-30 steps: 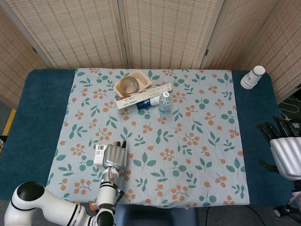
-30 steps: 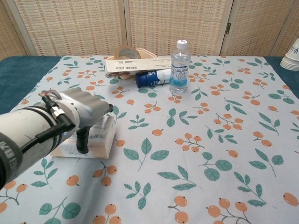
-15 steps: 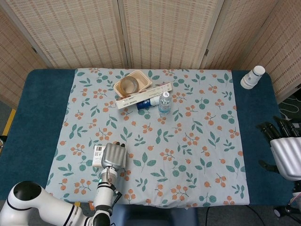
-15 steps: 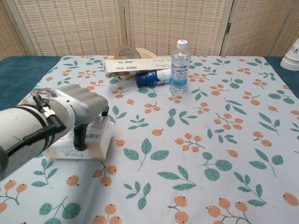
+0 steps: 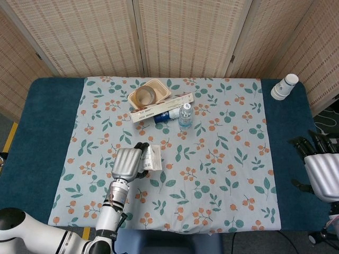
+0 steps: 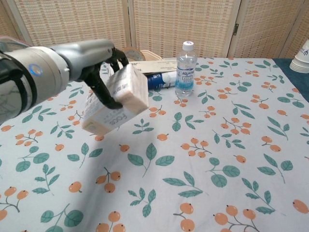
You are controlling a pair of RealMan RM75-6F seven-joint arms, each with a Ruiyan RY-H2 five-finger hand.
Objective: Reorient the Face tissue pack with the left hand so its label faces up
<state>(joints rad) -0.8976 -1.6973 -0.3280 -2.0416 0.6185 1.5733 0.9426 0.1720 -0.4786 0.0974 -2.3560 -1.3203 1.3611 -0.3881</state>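
One soft rectangular face tissue pack (image 6: pixel 116 99) hangs tilted above the near-left of the floral tablecloth (image 6: pixel 207 145), clear of the cloth, with the left hand (image 6: pixel 99 58) curling its dark fingers (image 6: pixel 104 92) around it in a firm grip. Printed text shows on its near side. Far right, beyond the table edge, the right hand (image 5: pixel 320 166) holds nothing, fingers spread
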